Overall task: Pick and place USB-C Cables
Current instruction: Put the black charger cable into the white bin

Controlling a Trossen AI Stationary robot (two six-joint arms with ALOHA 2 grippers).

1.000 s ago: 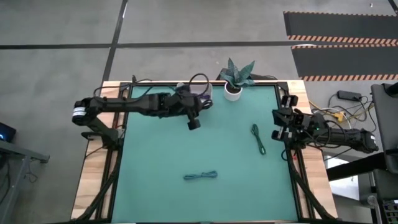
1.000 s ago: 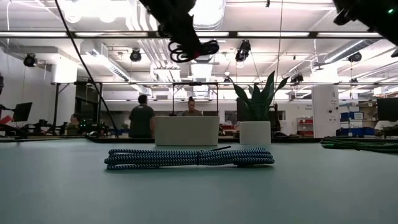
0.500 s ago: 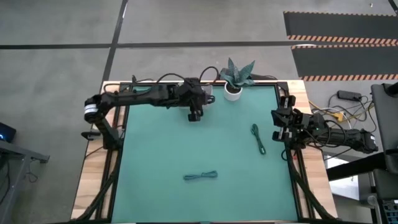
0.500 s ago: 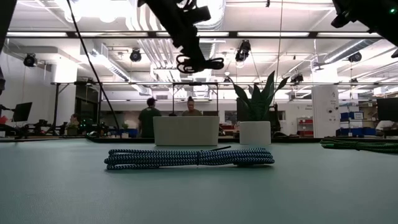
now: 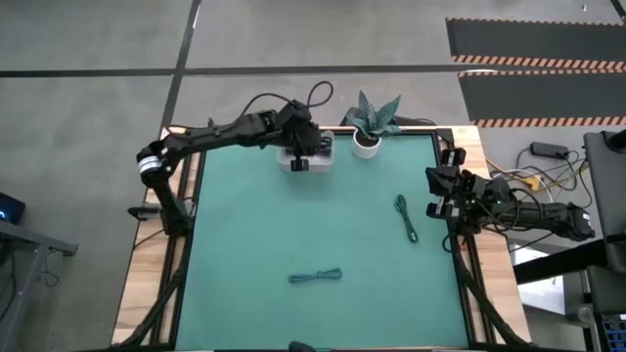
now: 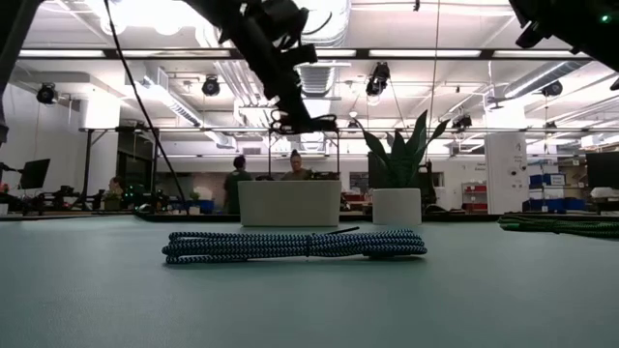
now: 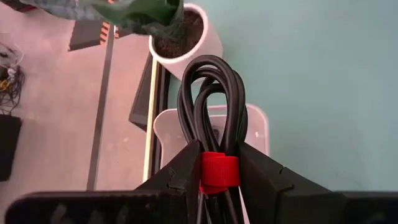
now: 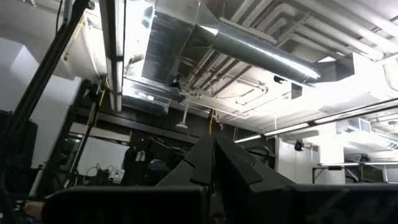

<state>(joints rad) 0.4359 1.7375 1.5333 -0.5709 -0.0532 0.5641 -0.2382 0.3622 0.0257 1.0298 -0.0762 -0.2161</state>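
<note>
The white bin (image 7: pixel 211 134) is partly hidden behind the dark cable (image 7: pixel 214 93).

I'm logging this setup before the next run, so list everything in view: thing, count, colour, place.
Dark cable bundle: one, black-looking with a red tie, held in the left claw above the bin.
Green cable: one, green, on the mat's right side.
Teal-blue cable: one, teal-blue, near the mat's front centre.
Bin: one, white, at the mat's far edge.
Potted plant: one, green leaves in a white pot, right of the bin.
Mat: one, teal, covering the table.
People: at least two, far off in the room behind.
Left claw: one, dark, shut on the bundle over the bin.
Right claw: one, dark, shut, waiting at the right table edge.
</note>
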